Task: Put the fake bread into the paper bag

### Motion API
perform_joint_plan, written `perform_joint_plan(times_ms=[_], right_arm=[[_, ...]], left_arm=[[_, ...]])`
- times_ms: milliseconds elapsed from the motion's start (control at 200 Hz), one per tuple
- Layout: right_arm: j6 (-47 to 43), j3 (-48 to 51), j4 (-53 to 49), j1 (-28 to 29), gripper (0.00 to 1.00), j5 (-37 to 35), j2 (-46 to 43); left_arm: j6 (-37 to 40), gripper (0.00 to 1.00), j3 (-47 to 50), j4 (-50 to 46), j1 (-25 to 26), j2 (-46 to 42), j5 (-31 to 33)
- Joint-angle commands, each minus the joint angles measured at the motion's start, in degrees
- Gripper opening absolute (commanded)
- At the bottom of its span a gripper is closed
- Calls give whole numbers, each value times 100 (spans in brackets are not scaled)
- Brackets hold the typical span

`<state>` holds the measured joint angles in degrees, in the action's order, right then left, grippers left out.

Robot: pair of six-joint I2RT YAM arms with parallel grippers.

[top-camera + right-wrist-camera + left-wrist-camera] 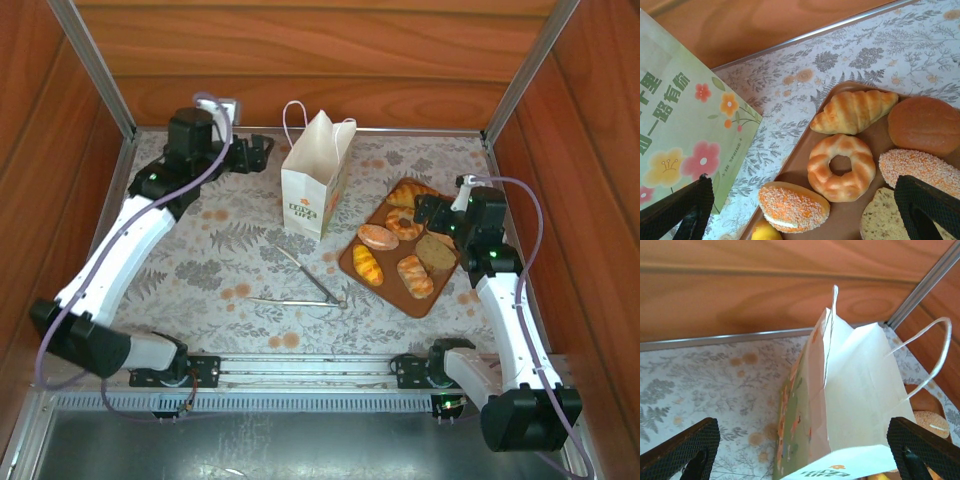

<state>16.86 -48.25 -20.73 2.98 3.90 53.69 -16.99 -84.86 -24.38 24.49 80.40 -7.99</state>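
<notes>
- I judge the bread (841, 166) light, stiff and smooth; I'd pinch the croissant (854, 111) across its middle.
- Right gripper (805, 215) wide, over the bread; left gripper (802, 455) wide, facing the flimsy bag (855, 390).

The paper bag (315, 175) stands upright on the worktop (220, 250). From it, the board (790, 175) carrying the fake bread (378, 237) lies at 4 o'clock, the tongs (305, 285) at 6 o'clock, my left pincer (262, 152) at 10 o'clock. My right pincer (425, 212) is over the far end of the board.
</notes>
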Motion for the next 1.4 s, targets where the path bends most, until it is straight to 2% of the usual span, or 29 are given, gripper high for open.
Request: perform_joint_plan(times_ms=[0, 255, 430, 700, 1000, 1135, 1249, 1394], right_arm=[[107, -63, -149, -11, 100, 0, -130], [-34, 43, -137, -13, 100, -193, -307], [-18, 49, -55, -8, 100, -145, -236], [-49, 44, -52, -14, 100, -166, -176], [152, -131, 60, -125, 100, 401, 34], [349, -150, 51, -653, 100, 868, 88], [686, -95, 102, -1521, 100, 1539, 108], [670, -47, -35, -2157, 100, 1544, 197]], left_arm=[[-41, 91, -446, -359, 160, 490, -378], [-45, 85, -1064, -401, 380, 1450, -462], [-66, 66, -1323, -427, 407, 1860, -368], [-67, 49, -1485, -497, 403, 2175, -291], [52, 16, -1757, -498, 396, 2453, -264], [116, 0, -1765, -500, 383, 2392, -167], [179, 0, -1714, -497, 348, 2162, 41], [238, 0, -1590, -491, 311, 1731, 355]])
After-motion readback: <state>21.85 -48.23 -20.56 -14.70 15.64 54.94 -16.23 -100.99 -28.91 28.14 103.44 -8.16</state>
